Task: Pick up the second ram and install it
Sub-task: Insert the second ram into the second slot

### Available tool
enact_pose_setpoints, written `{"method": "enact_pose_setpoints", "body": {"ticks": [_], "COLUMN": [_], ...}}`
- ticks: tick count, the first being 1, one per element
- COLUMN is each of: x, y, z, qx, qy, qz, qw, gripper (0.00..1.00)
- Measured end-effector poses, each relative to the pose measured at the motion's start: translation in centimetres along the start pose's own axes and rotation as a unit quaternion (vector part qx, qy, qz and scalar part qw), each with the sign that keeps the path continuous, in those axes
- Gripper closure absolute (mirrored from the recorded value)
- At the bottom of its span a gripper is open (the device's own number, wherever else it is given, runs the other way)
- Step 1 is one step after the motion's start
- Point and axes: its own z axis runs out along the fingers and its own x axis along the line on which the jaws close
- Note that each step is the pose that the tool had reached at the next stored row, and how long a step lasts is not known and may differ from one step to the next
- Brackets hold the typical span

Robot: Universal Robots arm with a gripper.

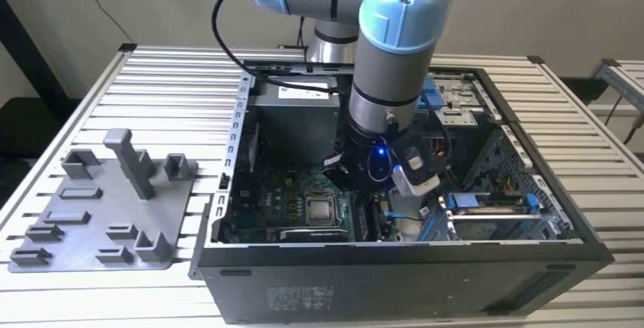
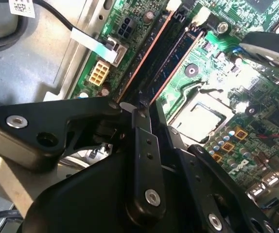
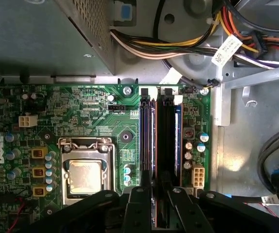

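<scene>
"DELL" can be read on the motherboard; other small white printing is seen there and barcode marks on a white cable tag beside it, yet nothing else legible is made out.

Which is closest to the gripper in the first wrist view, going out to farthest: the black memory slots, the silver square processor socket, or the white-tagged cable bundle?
1. Black memory slots: running right up to the gripper.
2. Silver square processor socket: off to one side on the green board.
3. White-tagged cable bundle: beyond the board's far edge.
</scene>
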Motion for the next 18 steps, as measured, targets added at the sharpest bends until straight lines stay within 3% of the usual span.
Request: {"method": "enact_pose_setpoints", "body": {"ticks": [7, 12, 14, 18], "x": [-0.08, -0.08, -0.08, -0.08], "y": [0.01, 0.01, 0.01, 0.01], "z": [-3.17, -3.36, -3.38, -3.38], "qx": [0.0, -0.0001, 0.0001, 0.0001], "qy": [0.0, 0.0, 0.0, 0.0], "qz": [0.0, 0.0, 0.0, 0.0], "qw": [1.0, 1.0, 1.0, 1.0], "gripper": [0.78, 0.78, 0.87, 0.89]}}
